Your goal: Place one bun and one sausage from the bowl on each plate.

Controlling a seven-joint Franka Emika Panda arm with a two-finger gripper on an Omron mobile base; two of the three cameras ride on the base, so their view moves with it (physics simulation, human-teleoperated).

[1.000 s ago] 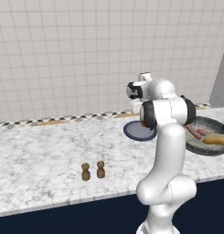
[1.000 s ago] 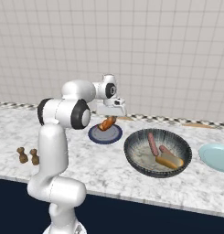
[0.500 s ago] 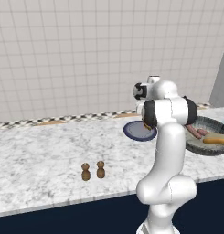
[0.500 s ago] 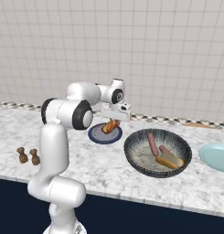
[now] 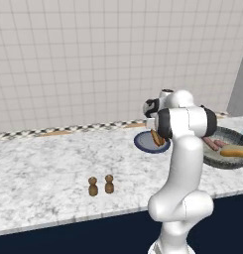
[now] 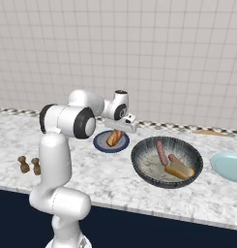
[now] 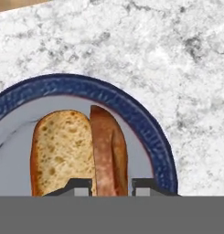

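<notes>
One bun half lies on the navy plate [image 7: 145,125], touching the other half beside it. Gripper [image 7: 111,185] sits over the first half, jaws clenched around it, I think. Bowl [image 6: 167,161] just right of plate; pale plate [image 6: 228,165] beyond.

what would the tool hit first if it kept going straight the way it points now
Most likely the bun on the dark navy plate. The tool points down at it, fingertips either side of one half's near end, with the other half just beside. How much gap remains is hard to judge.
</notes>
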